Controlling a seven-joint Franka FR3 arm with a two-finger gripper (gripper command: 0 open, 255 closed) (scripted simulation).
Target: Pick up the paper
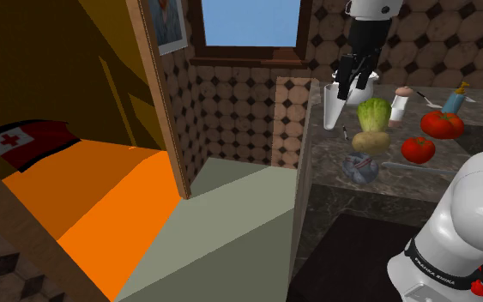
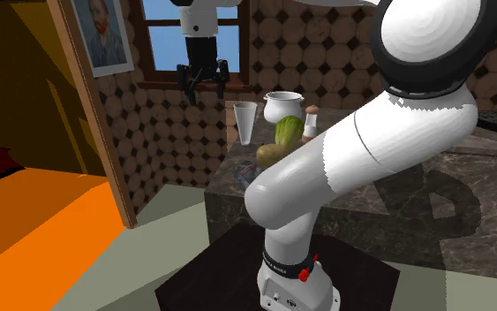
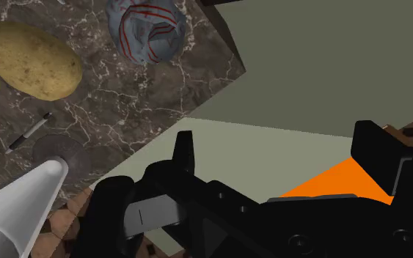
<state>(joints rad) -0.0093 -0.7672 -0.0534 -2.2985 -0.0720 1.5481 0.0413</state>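
Note:
The paper (image 3: 146, 29) is a crumpled grey-blue ball with red lines, lying on the dark marble counter (image 1: 419, 182) near its edge; in the shoulder view the paper (image 1: 361, 167) sits in front of a potato (image 1: 371, 141). My black gripper (image 1: 349, 89) hangs high above the counter's far corner, beside a tall white cup (image 1: 332, 107). In the wrist view the gripper (image 3: 278, 146) is open, nothing between its fingers, and the paper lies well away from it, past the counter's edge line. The gripper (image 2: 204, 91) stands in front of the window in the second exterior view.
On the counter stand a lettuce (image 1: 374, 113), two tomatoes (image 1: 441, 124), a white pot (image 2: 282, 108), a small bottle (image 1: 400, 103) and a blue spray bottle (image 1: 454, 101). A pen (image 3: 27, 133) lies by the cup (image 3: 21, 209). Grey-green floor (image 1: 231, 223) and an orange area (image 1: 85, 189) lie beside the counter.

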